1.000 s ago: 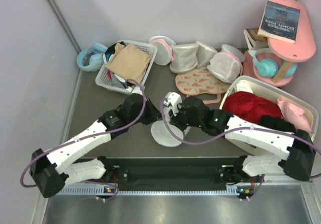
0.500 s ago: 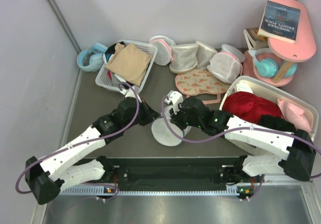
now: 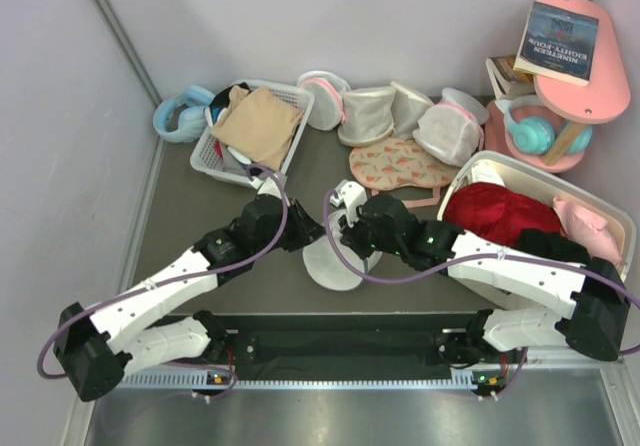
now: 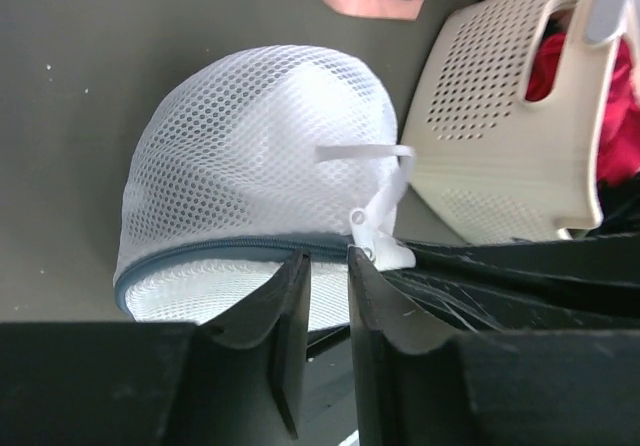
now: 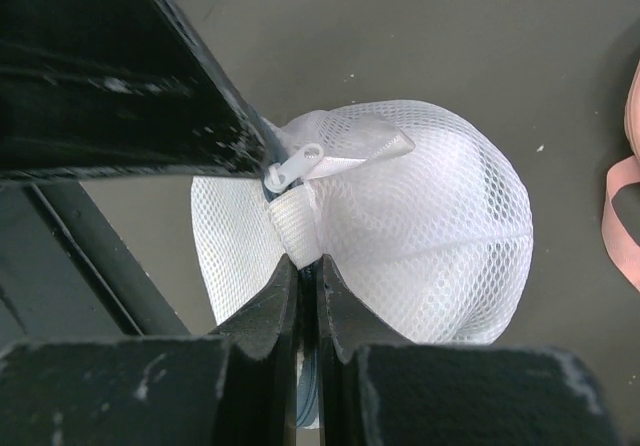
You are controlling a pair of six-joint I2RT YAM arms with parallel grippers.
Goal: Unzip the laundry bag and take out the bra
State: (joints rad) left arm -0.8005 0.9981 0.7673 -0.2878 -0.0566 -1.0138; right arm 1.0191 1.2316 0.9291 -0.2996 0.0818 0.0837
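Where the two arms meet at the middle of the dark grey table (image 3: 200, 236), the top external view shows the left gripper (image 3: 306, 238) and the right gripper (image 3: 345, 230) both down on the round white mesh laundry bag (image 3: 330, 268), which lies just ahead of the arm bases. Behind it stand a white slatted plastic basket (image 3: 222, 158) holding a tan folded cloth (image 3: 258, 124), a row of pink-trimmed mesh bags (image 3: 400, 114), and at the right a cream perforated tub (image 3: 480, 164) with a red garment (image 3: 500, 214). Pale grey walls close the space in.

From the left wrist, the left gripper (image 4: 325, 258) has its fingers a narrow slit apart, their tips at the bag's grey-white zipper rim (image 4: 200, 256); nothing shows between them. The small white zipper pull (image 4: 362, 228) sits just beside one tip. The bag (image 4: 250, 146) is domed, its zip closed along the part that shows.

From the right wrist, the right gripper (image 5: 303, 266) is pinched together on a fold of white fabric at the bag's (image 5: 420, 226) edge. The zipper pull (image 5: 292, 168) lies against the other arm's black finger (image 5: 150, 76).
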